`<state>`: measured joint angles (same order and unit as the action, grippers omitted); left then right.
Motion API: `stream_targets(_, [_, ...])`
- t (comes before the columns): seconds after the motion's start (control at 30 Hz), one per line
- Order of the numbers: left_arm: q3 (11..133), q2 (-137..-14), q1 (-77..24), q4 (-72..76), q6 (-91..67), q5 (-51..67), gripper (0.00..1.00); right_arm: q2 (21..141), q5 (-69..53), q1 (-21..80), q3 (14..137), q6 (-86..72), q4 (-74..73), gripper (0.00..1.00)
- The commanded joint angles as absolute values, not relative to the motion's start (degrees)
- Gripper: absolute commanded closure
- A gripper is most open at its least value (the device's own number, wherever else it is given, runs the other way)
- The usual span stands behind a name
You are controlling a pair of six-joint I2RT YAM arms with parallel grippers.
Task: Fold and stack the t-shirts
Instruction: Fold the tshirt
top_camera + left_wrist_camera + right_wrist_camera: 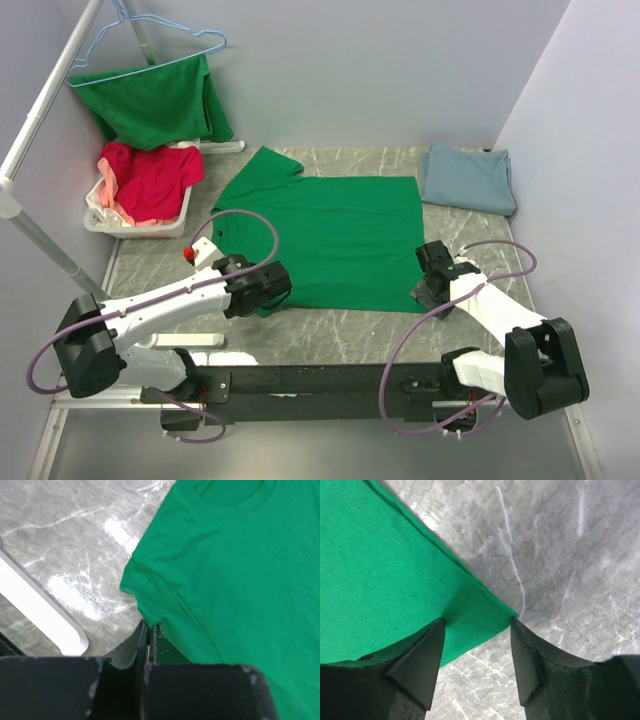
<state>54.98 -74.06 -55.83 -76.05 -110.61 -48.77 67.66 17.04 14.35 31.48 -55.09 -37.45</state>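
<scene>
Right wrist | right end effector (477, 622) spread astride green t-shirt (380, 570) corner | left end effector (148, 630) closed at sleeve (145, 587)

Bright, even light from above, shadows soft and faint. White glare patches on the glossy counter (60, 540) in the left wrist view; the left tool (148, 635) up close, dark, blurred. Overhead view crisp.

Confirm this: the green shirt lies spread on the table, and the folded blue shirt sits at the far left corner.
Wrong on one point: the folded blue shirt sits at the far right corner, not the left, as the top view shows. The green shirt does lie spread on the table.
</scene>
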Motion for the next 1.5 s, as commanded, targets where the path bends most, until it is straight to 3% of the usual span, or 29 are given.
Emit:
stream_targets(0.0, [56.95, -73.47, -54.67, -78.4, -108.55, -52.03, 0.99, 70.04, 19.42, 14.06, 31.11, -57.39, -38.41, 0.42])
stream_targets(0.13, [57.83, -73.83, -53.79, -78.4, -107.93, -52.82, 0.99, 71.72, 19.34, 14.06, 31.2, -57.57, -37.97, 0.62])
stream_targets(0.27, [58.01, -73.3, -53.09, -78.4, -107.49, -53.26, 0.99, 71.89, 18.9, 14.06, 30.94, -57.39, -37.35, 0.74])
stream_targets(0.57, [58.45, -72.07, -50.1, -78.4, -104.95, -54.75, 0.99, 67.95, 18.28, 14.06, 30.41, -57.13, -37.88, 0.79])
stream_targets(0.8, [61.6, -72.24, -46.85, -78.49, -102.92, -57.65, 0.99, 64.16, 18.98, 13.98, 32.34, -56.6, -39.81, 1.0])
stream_targets(1.47, [74.18, -87.45, -40.78, -72.25, -91.94, -61.7, 0.99, 75.05, 20.13, 9.85, 48.77, -49.84, -35.95, 1.0])
